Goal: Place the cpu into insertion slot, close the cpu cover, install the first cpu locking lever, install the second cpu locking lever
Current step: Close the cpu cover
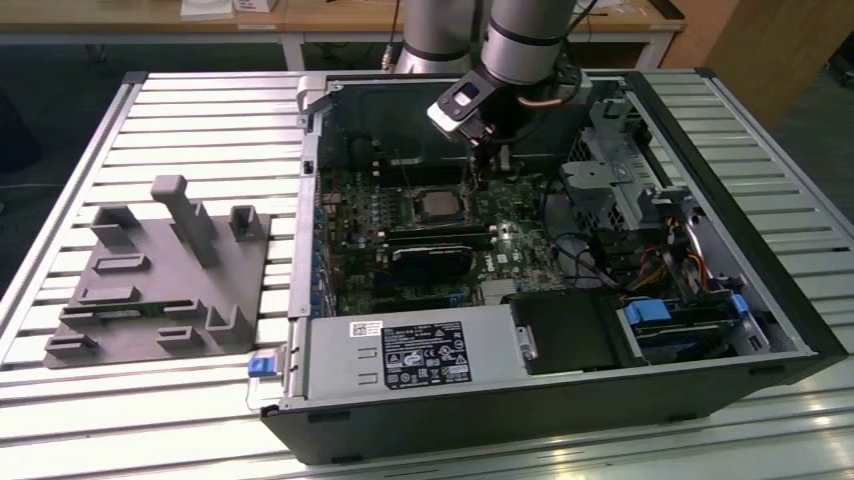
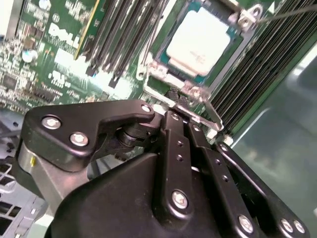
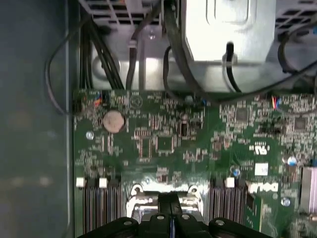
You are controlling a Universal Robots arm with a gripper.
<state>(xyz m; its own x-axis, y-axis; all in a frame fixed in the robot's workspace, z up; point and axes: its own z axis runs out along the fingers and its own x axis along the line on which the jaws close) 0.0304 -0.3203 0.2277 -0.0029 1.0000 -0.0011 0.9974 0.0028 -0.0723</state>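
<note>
One cpu (image 2: 200, 39) is sitting in the insertion slot (image 2: 237, 43); we are holding the gripper (image 2: 179, 118) just beside that slot, fingers (image 2: 173, 141) pressed together, perhaps for pushing the locking lever (image 2: 210, 116) down.

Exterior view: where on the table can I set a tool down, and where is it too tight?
Free: table slats around the grey fixture on the exterior view's left, and the strip past the computer case on the exterior view's right. Crowded: inside the case, where the hand hangs by the chip socket among cables.
</note>
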